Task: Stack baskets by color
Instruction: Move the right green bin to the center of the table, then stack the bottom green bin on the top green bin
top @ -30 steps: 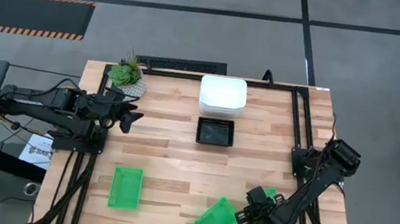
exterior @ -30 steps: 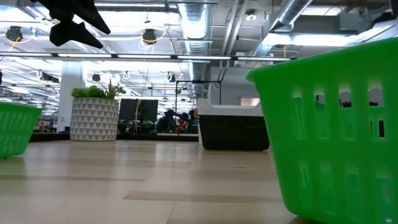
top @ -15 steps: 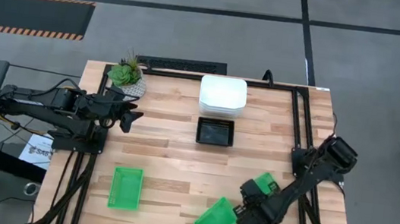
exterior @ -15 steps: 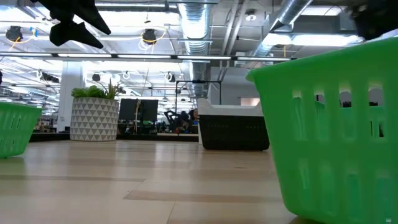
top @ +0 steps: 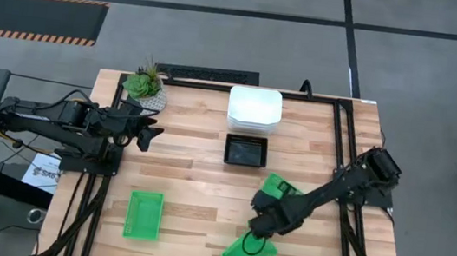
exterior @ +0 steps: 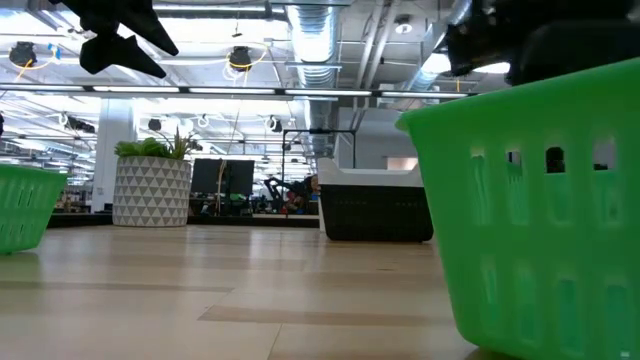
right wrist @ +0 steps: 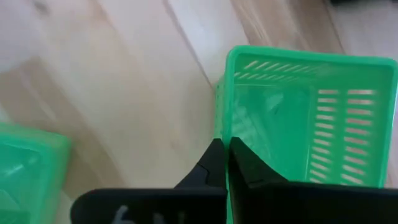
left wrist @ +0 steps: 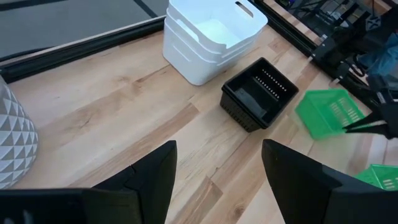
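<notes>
My right gripper [right wrist: 225, 152] is shut on a green mesh basket [top: 281, 187], also in the left wrist view [left wrist: 328, 111], right of the table's middle. A second green basket [top: 248, 255] sits just in front of it near the front edge. A third [top: 143, 215] stands at front left. A black basket [top: 246, 151] sits mid-table. The white baskets [top: 254, 108] are stacked behind it. My left gripper [left wrist: 217, 180] hangs open over the table's left side, holding nothing. My right gripper pinches one end wall of the green basket at its rim [right wrist: 219, 127], one finger inside the basket [right wrist: 245, 165] and one outside. The fingers come steeply from above. The basket sticks out from them toward the far edge, tilted, and looks clear of the table.
A potted plant [top: 146, 87] stands at the far left corner. A black frame rail [top: 346, 134] runs along the table's right side. Bare wood lies between the front-left green basket and the black basket.
My right gripper has swung toward the table's left and far edges and has rolled at the wrist. The green basket has travelled with it, from near the front right corner to a spot in front of the black basket.
</notes>
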### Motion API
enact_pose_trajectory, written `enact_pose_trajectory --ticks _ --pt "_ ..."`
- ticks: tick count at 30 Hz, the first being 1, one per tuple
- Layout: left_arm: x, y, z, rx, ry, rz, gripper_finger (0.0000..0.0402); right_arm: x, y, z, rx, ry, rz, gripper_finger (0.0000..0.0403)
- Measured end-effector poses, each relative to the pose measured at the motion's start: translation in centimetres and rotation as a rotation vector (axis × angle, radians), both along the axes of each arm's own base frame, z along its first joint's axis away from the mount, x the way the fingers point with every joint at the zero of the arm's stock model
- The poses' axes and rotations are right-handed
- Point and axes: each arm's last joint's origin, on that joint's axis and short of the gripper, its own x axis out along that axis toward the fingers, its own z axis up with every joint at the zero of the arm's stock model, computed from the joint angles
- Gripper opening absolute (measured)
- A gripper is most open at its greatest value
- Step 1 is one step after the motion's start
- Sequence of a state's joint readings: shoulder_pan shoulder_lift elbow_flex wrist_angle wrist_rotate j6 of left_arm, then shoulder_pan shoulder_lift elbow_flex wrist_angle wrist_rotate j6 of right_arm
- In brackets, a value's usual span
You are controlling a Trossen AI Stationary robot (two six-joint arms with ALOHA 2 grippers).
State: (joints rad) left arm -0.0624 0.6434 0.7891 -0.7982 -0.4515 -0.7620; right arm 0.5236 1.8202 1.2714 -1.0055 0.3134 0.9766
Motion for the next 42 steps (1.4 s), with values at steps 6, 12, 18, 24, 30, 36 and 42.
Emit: enact_pose_trajectory --ticks 6,12,18,24,30,36,42 --pt "0.0 0.0 0.0 0.000 0.000 0.001 0.0224 2.5 -0.5 1.6 -0.004 -0.090 0.231 0.0006" --pt "0.0 0.0 0.0 -0.001 -0.001 0.002 0.0224 4.5 -2.1 3.2 -0.042 -0.134 0.349 0.0006" --pt "0.0 0.0 0.0 -0.002 -0.001 0.003 0.0224 5.6 -2.7 3.5 -0.013 -0.189 0.406 0.0008" --pt "0.0 0.0 0.0 -0.004 -0.002 0.004 0.0224 5.7 -2.6 3.4 0.000 -0.196 0.409 0.0024" --pt "0.0 0.0 0.0 -0.004 -0.002 0.004 0.0224 6.0 -2.7 3.5 0.004 -0.226 0.405 0.0074" --pt "0.0 0.0 0.0 -0.003 -0.002 0.004 0.0224 6.2 -3.0 3.5 0.004 -0.235 0.397 0.0115" --pt "0.0 0.0 0.0 -0.003 -0.001 0.004 0.0224 6.3 -2.9 3.7 0.008 -0.258 0.397 0.0139"
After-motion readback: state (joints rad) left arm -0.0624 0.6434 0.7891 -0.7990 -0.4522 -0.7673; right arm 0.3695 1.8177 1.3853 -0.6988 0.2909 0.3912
